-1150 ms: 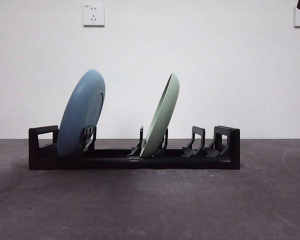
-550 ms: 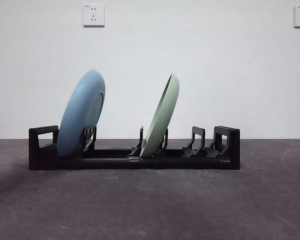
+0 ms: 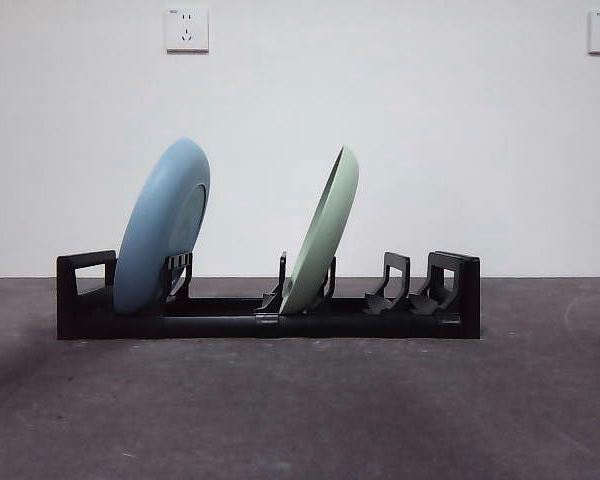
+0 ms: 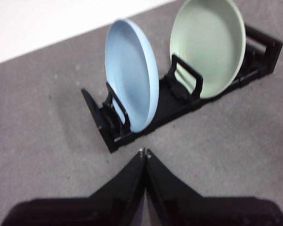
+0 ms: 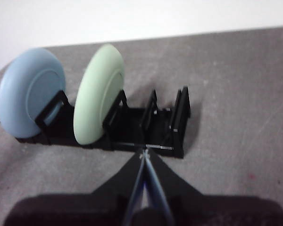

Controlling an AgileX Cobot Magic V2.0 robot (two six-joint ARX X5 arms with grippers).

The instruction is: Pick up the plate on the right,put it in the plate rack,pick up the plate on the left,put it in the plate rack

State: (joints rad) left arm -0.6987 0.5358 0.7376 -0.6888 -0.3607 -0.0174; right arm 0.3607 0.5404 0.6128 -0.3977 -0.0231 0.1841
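- In the front view you see the plate rack (image 3: 268, 308) lying lengthwise on the dark table (image 3: 300, 410). The blue plate (image 3: 163, 227) stands on edge in a slot near its left end, and the green plate (image 3: 323, 235) stands in a slot about midway; both lean to the right. The two slots at the right end hold nothing. You see only a small dark bit of the right arm here, at the upper right edge.
- In the left wrist view you see the left gripper (image 4: 143, 153) with its jaws pressed together, holding nothing. It hangs over bare table near the rack's (image 4: 179, 101) blue-plate (image 4: 132, 80) end.
- In the right wrist view you see the right gripper (image 5: 143, 153) likewise closed tip to tip and empty-handed, above the table near the rack's (image 5: 146, 127) free end, clear of the green plate (image 5: 98, 108).
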